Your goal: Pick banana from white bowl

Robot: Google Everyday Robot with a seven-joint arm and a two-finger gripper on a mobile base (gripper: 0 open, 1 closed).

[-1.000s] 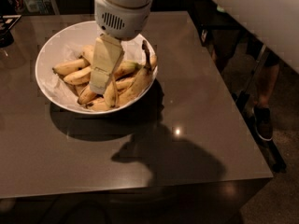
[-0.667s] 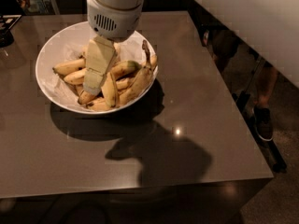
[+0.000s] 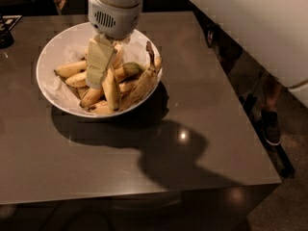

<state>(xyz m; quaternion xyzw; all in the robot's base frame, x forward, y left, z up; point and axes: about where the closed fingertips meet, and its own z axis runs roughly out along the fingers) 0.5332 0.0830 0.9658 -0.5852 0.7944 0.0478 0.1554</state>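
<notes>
Tool [image 3: 96, 78] is above the white bowl [image 3: 53, 88] on the worktop [image 3: 202, 109] (grip state cannot be told), with the banana [image 3: 139, 84] just camera-right of it along the rim, long axis diagonal, dark stem at the far end.

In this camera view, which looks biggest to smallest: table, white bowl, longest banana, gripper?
table
white bowl
banana in the bowl and gripper above it: they look alike, and the gripper seems nearer the camera, so unranked.
</notes>
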